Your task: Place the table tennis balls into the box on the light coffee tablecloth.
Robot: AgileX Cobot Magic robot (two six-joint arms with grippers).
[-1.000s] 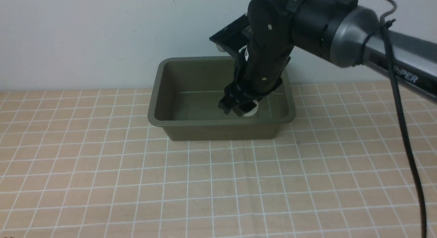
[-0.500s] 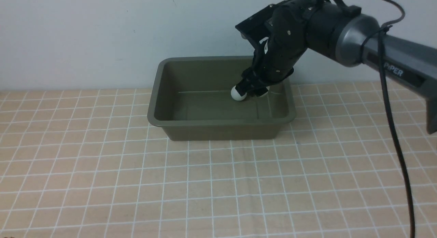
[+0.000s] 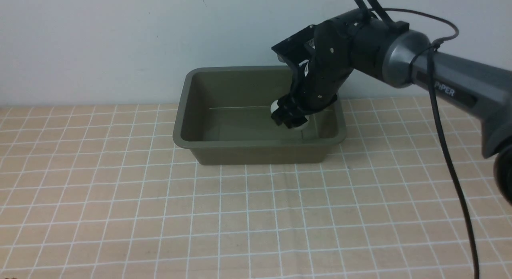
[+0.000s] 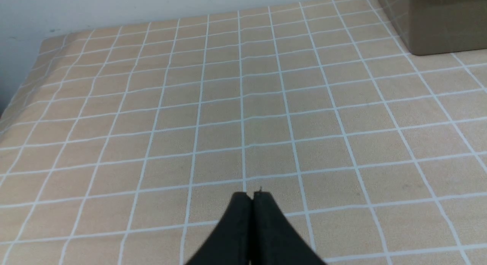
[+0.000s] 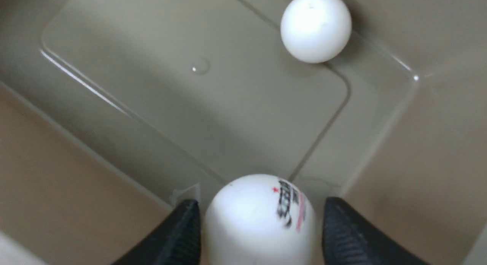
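Front: my right gripper (image 3: 289, 118) had sunk lower into the box (image 3: 256, 153) on the tablecloth (image 3: 240, 215). Left wrist: my left gripper (image 4: 252, 197) stayed pressed together. Right wrist: the jaws had just parted off the marked ball (image 5: 258, 219); the plain ball (image 5: 315, 27) lay near a corner, so I judged both delivered.

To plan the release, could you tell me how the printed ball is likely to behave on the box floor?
The printed ball is round, so it will probably roll on the glossy floor of the box. The walls would likely stop it, as the other ball rests by a corner.
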